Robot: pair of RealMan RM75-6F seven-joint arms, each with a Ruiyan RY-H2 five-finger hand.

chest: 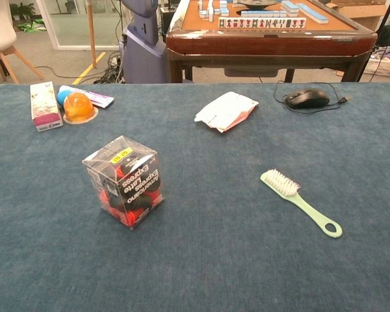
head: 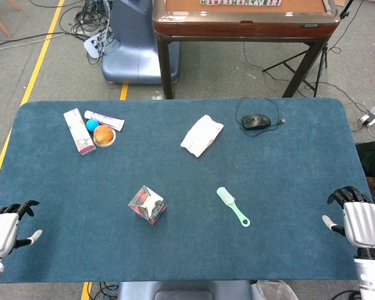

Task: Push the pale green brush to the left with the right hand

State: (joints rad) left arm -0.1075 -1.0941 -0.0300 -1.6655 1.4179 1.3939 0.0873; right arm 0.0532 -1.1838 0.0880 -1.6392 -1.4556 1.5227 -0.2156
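Observation:
The pale green brush [head: 232, 205] lies flat on the blue table right of centre, bristle head toward the far left and its looped handle toward the near right; the chest view shows the brush [chest: 301, 201] at the right. My right hand [head: 360, 222] hovers above the table's near right corner, well to the right of the brush, fingers apart and holding nothing. My left hand [head: 4, 230] hovers above the near left corner, also empty with fingers spread. Neither hand appears in the chest view.
A clear box with red and black contents [head: 147, 204] stands left of the brush. Further back lie a white packet [head: 202, 135], a black mouse [head: 256, 121], a pink-white carton [head: 79, 131], a tube [head: 104, 119] and an orange object [head: 104, 134]. A wooden table [head: 244, 22] stands behind.

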